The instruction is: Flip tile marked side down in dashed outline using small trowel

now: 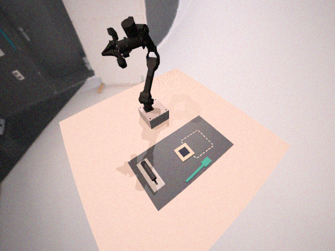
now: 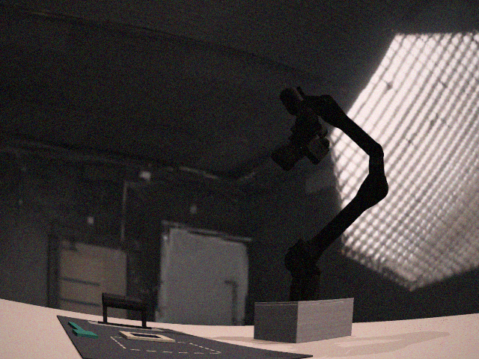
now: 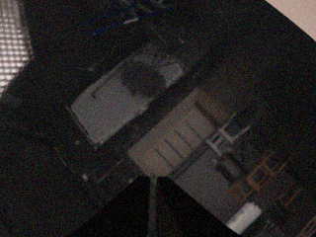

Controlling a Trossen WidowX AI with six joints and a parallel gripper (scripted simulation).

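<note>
The tile is a pale square with a dark square mark facing up. It lies flat on the grey mat, its edge overlapping one side of the dashed outline, mostly outside it. The small trowel, teal with a square blade and thin straight handle, lies on the mat near its long edge. My gripper is shut and empty, high above and well away from the tile and trowel. Its fingertips are lost in the dark in the exterior view.
A pale plate with a raised black handle stands at one end of the mat. The arm's box-shaped base stands on the table beyond the mat's other long edge.
</note>
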